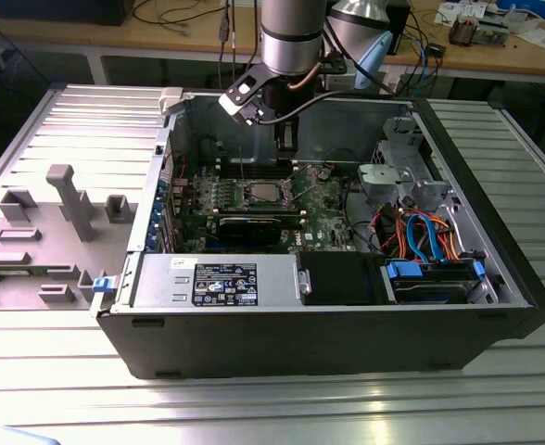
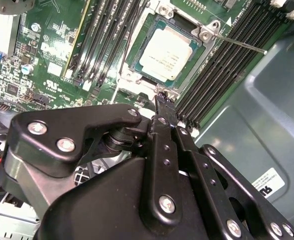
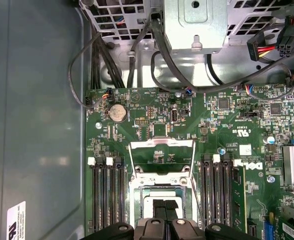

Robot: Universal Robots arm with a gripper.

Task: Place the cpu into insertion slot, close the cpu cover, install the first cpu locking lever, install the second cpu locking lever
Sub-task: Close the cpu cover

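Exterior view, lower edge: ribbed metal tabletop (image 1: 272, 408) carrying an open black computer case (image 1: 300, 343). Nearest inside the case, lower middle: boxed power supply (image 1: 217, 278). Lower right: drive bay (image 1: 435, 278) with blue tabs, orange and blue cables (image 1: 421, 232) looping above it. Centre: green circuit board (image 1: 328, 199). On the exterior view's left sits a grey moulded tray (image 1: 59, 222) with upright pegs, nothing loose in it. The tool (image 1: 286, 139) hangs over the middle of the board. In the second wrist view the cpu (image 2: 169, 52) lies flat, silver top up, seated in the insertion slot (image 2: 147, 76). A thin lever rod (image 2: 242, 44) sticks out unlatched across the memory slots (image 2: 222, 70). In the first wrist view the cpu cover (image 3: 162, 144) is swung up and open just beyond the slot, board visible through its window; its exact tilt is unclear. Tool fingers are pinched narrow and grip nothing, tips low over the chip's edge. Judgement: placing is done, closing the cover is the step in hand. That calls for pushing the frame's free edge over and down without scraping the chip.
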